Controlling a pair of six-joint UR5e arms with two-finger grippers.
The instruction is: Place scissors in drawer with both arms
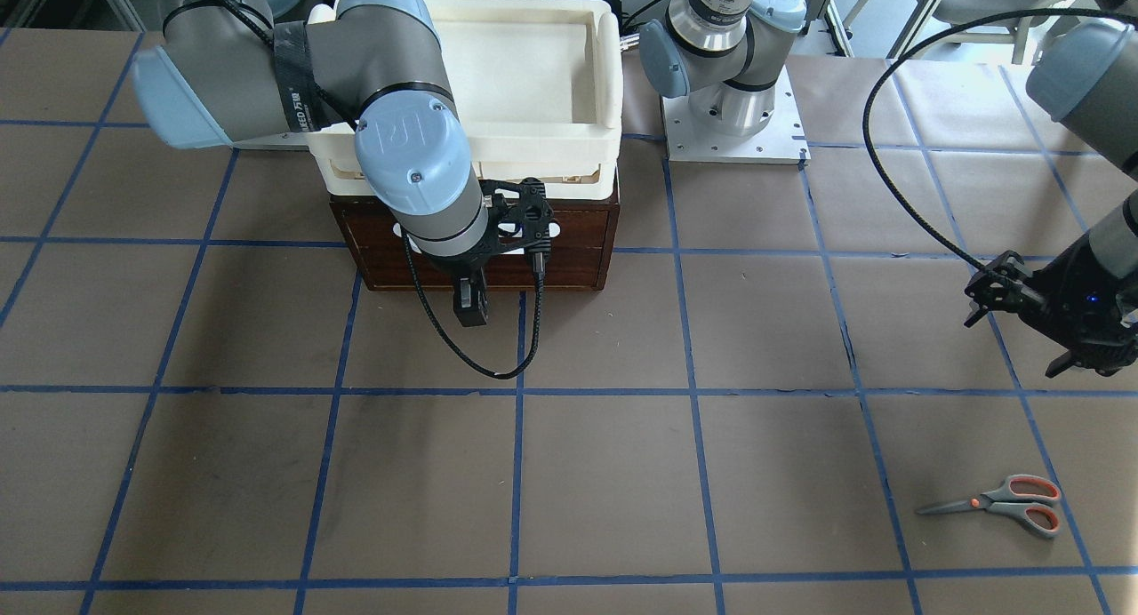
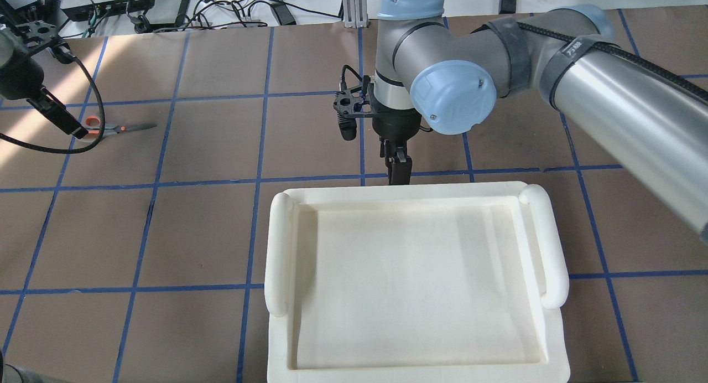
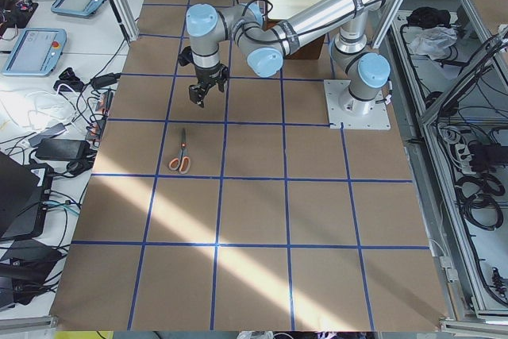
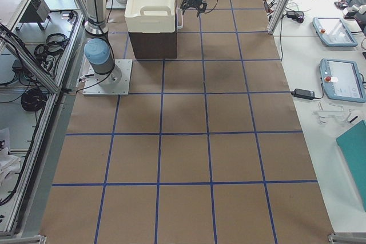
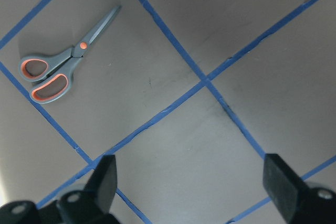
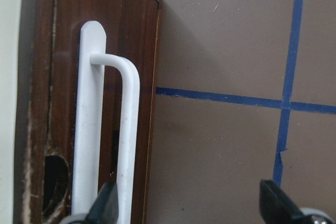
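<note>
From my remote station, starting at the robot's left, the scissors (image 5: 73, 55) lay flat on the brown table (image 5: 220, 24) with blades closed, well apart from the cabinet and just inside a blue tape line. The left gripper (image 5: 191, 181) hung above the table near them, off to one side, its jaws spread wide and holding nothing. I judged the scissors light and stiff but awkward. They were thin, flush to the surface, and likely slick along the blades, so I would pinch across the neck by the orange pivot, where the body is thickest, not the loops. Further right, the drawer (image 6: 142, 51) looked closed beneath the cream tray (image 2: 279, 250). The right gripper (image 6: 189, 205) faced the drawer's front with its jaws apart and empty, the white handle (image 6: 128, 145) just inside one finger (image 6: 105, 205). I could not tell whether that finger touched the bar.
</note>
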